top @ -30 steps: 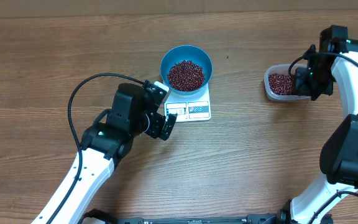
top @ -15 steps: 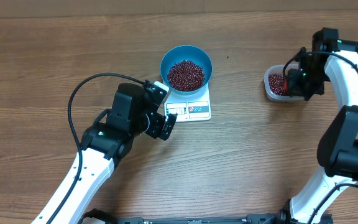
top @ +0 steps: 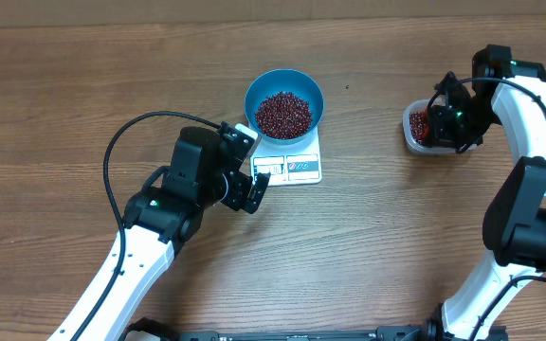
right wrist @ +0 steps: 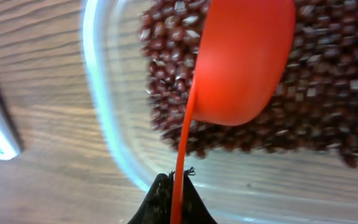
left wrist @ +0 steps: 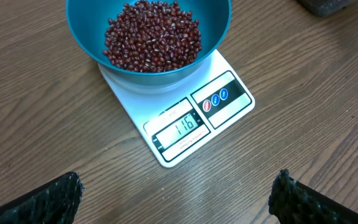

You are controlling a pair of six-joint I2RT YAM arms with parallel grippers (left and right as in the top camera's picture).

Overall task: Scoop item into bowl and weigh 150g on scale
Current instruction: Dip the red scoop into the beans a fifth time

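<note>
Right gripper (top: 451, 121) is closed tight on the thin handle of a red scoop (right wrist: 244, 62). It hangs over a clear tub (right wrist: 104, 106) that sits near the right edge of the surface (top: 396, 246). From the right wrist, the handle runs down between the two black fingers (right wrist: 157, 205) at the bottom of the picture. The round cup of the scoop is low over the beans in the tub (right wrist: 334, 118). Only the back of the cup shows, so I cannot tell if any beans are inside it.

Left gripper (left wrist: 178, 186) is open wide and holds nothing. Its two black fingers show in the bottom corners of the left wrist view, with bare wood between them. It hovers just beside the near left corner of the scale (top: 301, 167).

The scale is white and flat. It lies around the middle of the surface, a bit closer to the far edge. The blue bowl (top: 254, 93) stands on the far part of the scale and covers most of it. A heap of dark red beans (top: 283, 114) fills the bottom of the bowl. The display (left wrist: 182, 127) on the near edge of the scale reads 116. Next to it is a dark patch with small round marks, one red and two blue.

The bowl and the tub are well apart.
</note>
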